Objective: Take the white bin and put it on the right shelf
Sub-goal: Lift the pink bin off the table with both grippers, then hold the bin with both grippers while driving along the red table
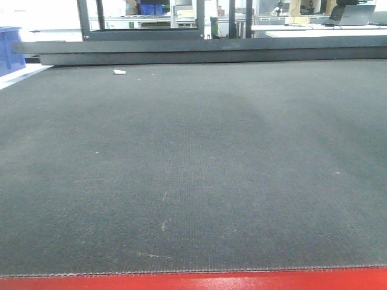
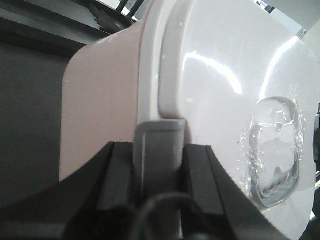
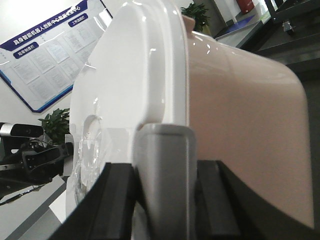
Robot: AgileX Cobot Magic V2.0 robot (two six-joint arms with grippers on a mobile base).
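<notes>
The dark mat [image 1: 193,181] stretches wide from its red near edge [image 1: 193,283] to a far dark rail [image 1: 211,51]. The white bin [image 2: 100,100] sits between both wrists, with the left gripper [image 2: 160,132] and the right gripper [image 3: 164,137] each clamped on its lid rim.

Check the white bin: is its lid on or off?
On. Both wrist views show the lid seated on the pinkish body of the white bin, with no gap at the seam.

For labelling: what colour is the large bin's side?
The plastic bin side is pale pinkish-white; best in left wrist view.
</notes>
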